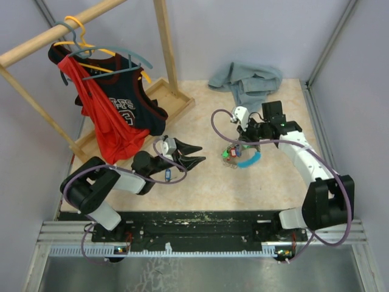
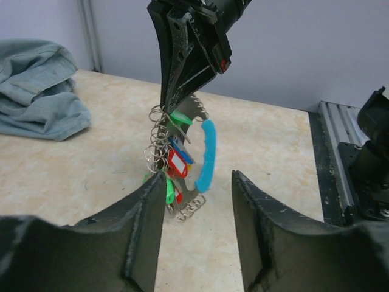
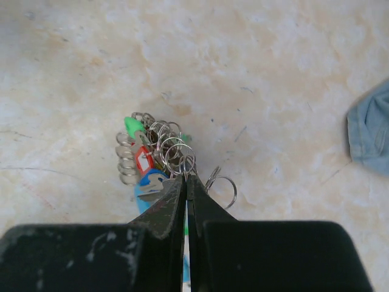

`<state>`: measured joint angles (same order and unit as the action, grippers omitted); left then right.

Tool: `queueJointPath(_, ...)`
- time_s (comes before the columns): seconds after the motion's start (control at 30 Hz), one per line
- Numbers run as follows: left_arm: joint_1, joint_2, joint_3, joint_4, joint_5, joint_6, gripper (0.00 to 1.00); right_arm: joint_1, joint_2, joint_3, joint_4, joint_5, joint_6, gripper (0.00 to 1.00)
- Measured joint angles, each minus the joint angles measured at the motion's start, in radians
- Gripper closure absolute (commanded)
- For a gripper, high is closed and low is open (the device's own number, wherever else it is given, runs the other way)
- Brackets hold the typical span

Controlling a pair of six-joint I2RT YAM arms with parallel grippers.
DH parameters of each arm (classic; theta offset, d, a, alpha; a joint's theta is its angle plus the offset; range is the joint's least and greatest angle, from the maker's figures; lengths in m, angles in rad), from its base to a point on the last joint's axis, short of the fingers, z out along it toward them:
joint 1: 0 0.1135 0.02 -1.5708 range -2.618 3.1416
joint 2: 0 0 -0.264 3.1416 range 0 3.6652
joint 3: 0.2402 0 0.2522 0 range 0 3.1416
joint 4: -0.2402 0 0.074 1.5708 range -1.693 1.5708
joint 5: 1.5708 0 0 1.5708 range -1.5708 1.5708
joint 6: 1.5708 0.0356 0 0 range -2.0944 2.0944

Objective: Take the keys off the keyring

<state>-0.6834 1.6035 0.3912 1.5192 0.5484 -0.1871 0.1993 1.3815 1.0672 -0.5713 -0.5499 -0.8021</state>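
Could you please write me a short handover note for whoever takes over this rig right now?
Right gripper: shut on the keyring, pinching its top rings and holding it upright over the middle of the table.
Left gripper: open, empty, facing the keyring, not touching it.
Keys: on the keyring with their coloured tags; none seen loose.
Done: keyring held.
Left: grip a key with the left gripper, work it off, repeat.
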Motion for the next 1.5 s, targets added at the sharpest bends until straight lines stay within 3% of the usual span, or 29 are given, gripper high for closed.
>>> queueJointPath(0.2,-0.006,0.014,0.049,0.000,0.116,0.047,0.57,0.049,-0.055,0.011,-0.072,-0.101,-0.051,1.00)
queueJointPath(0.4,-0.006,0.032,0.128,0.002,0.232,0.123,0.71,0.094,-0.052,0.117,-0.171,-0.171,-0.105,1.00)
queueJointPath(0.57,-0.007,0.098,0.155,0.001,0.279,0.160,0.76,0.124,-0.049,0.180,-0.199,-0.230,-0.119,1.00)
queueJointPath(1.1,-0.048,0.139,0.155,0.001,0.278,0.196,0.70,0.146,-0.023,0.150,-0.207,-0.320,-0.077,1.00)
queueJointPath(1.5,-0.063,0.107,0.155,0.000,0.177,0.314,0.65,0.147,-0.023,0.150,-0.206,-0.335,-0.075,1.00)
